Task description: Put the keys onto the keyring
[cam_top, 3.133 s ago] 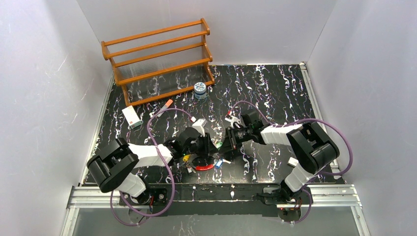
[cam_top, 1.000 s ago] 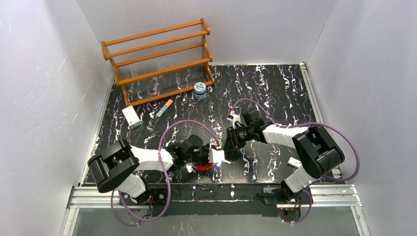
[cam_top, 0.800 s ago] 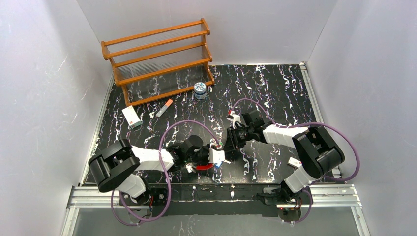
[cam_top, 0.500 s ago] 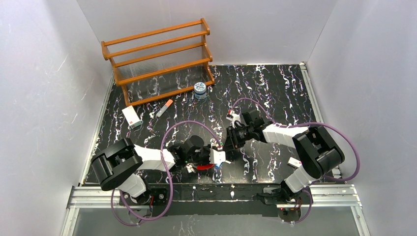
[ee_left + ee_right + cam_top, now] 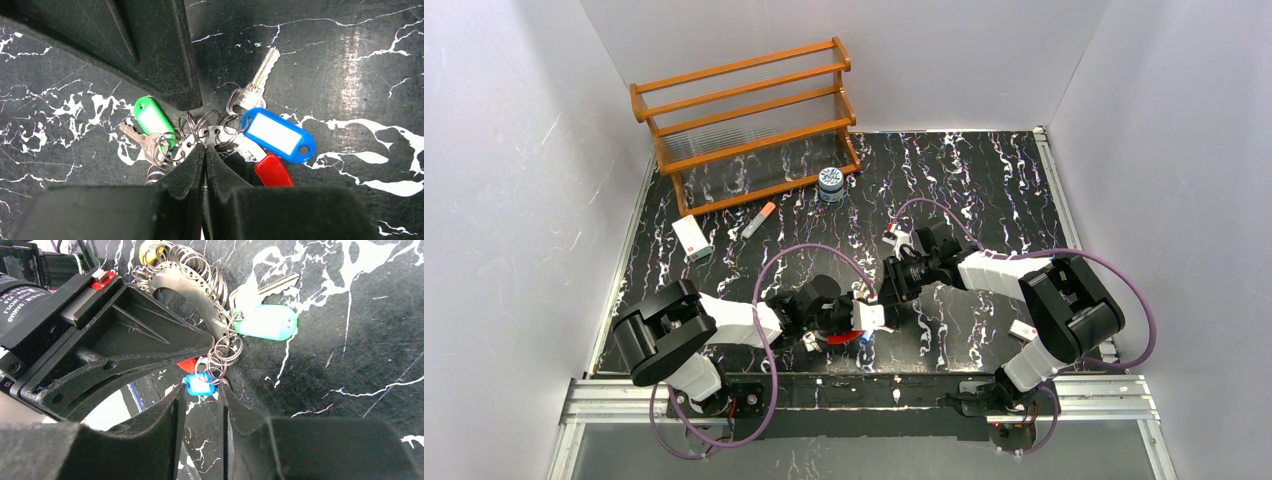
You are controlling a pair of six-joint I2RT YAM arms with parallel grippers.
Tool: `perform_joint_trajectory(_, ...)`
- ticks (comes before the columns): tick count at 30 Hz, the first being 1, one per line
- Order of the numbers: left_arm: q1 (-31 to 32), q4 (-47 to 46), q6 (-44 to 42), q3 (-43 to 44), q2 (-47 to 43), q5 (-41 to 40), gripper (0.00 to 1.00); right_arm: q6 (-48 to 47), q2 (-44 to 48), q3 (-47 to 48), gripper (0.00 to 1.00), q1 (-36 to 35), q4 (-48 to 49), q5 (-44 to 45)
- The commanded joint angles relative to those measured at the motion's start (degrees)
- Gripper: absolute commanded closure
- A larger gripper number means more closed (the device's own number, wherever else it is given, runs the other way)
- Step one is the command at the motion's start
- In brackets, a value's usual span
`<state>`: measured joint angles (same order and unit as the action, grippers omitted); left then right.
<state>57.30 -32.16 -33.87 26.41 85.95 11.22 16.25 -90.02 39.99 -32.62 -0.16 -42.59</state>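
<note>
The keyring (image 5: 216,136) is a silver strip with a red part (image 5: 272,170), and several small wire rings hang from it. A green-tagged key (image 5: 150,120), a blue-tagged key (image 5: 277,135) and a bare silver key (image 5: 257,82) lie around it on the black mat. My left gripper (image 5: 205,149) is shut on the keyring's silver strip. In the right wrist view the keyring (image 5: 187,287) curves past the left gripper's body, with the green tag (image 5: 265,322) beside it. My right gripper (image 5: 200,395) is open, its tips at the blue tag (image 5: 200,385). From above, the left gripper (image 5: 867,317) and the right gripper (image 5: 887,292) meet behind and to the right of the red part (image 5: 844,337).
A wooden rack (image 5: 744,110) stands at the back left. A blue-white jar (image 5: 830,184) sits by its right foot. An orange-tipped marker (image 5: 759,219) and a white box (image 5: 691,239) lie on the left. A small white item (image 5: 1024,329) lies by the right arm's base.
The left gripper has turned and moved down. The right gripper has barely moved.
</note>
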Motion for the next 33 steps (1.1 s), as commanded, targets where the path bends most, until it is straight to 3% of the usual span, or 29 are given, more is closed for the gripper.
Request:
perform_joint_trajectory(1,0.4,-0.45,1.27,1.29,-1.36,-1.12,0.97,-0.62,-0.34,2.29,0.62,0.09,1.87,-2.2)
perform_joint_trajectory(14,0.42,-0.55,3.87,0.24,-3.22,-1.85,0.97,1.25,-6.01,4.66,0.61,-0.84,4.36,-4.43)
perform_joint_trajectory(22,0.42,-0.44,5.12,-0.76,-5.22,-3.72,0.91,1.99,-8.7,6.1,0.61,-2.3,4.65,-3.67)
perform_joint_trajectory(33,0.41,-0.47,7.95,-4.77,-10.82,-6.56,0.86,3.01,-7.03,6.76,0.53,-3.02,5.0,-0.19)
